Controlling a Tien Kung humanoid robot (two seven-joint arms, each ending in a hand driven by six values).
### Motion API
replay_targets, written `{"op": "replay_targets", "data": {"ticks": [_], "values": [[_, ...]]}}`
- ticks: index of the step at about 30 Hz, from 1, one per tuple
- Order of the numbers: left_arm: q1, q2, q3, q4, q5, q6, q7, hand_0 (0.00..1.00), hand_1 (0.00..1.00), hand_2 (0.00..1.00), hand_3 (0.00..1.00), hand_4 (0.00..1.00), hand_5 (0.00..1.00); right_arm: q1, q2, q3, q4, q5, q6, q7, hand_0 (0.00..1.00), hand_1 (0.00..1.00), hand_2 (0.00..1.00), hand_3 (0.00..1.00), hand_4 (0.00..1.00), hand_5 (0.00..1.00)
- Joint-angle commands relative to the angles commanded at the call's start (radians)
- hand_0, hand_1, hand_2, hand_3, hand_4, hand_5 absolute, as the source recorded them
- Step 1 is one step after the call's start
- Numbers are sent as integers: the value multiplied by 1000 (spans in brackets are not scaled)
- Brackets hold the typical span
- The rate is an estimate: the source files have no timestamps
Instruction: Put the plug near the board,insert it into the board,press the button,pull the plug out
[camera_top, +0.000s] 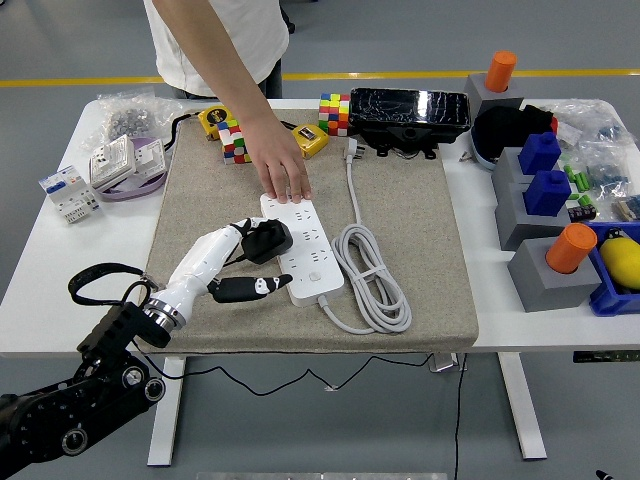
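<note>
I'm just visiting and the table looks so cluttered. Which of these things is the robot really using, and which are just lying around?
In use:
- black plug, at the power strip, by the robot's open left hand
- white power strip, steadied at its far end by a person's hand
- the strip's coiled cable

Lying about:
- colour cubes
- yellow tape measure
- orange cylinders
- blue blocks

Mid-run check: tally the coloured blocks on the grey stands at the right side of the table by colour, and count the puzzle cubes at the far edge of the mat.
Orange cylinders: 2
Blue blocks: 2
Puzzle cubes: 2
Total: 6
</note>
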Motion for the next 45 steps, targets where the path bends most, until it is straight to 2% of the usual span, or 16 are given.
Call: {"op": "replay_targets", "data": {"ticks": [18, 24, 32, 45], "values": [[-44, -28, 28, 2, 25, -13, 17, 774, 845, 817, 807, 870, 468, -2, -1, -6, 0, 2, 0, 0, 542, 644, 663, 561, 900, 422], [-37, -19, 22, -17, 46, -4, 12, 774, 845, 817, 807, 870, 468, -3, -1, -1, 0, 1, 0, 0, 542, 644, 663, 561, 900, 422], [-18, 8, 16, -58, 133, -1, 33, 772, 835, 806, 800, 859, 464, -5, 0, -2, 0, 1, 0, 0, 542, 644, 663, 562, 901, 422], [-41, -15, 45, -17, 133, -17, 51, 772, 830, 803, 796, 859, 468, -4, 0, -2, 2, 2, 0, 0, 542, 644, 663, 562, 901, 422]]}}
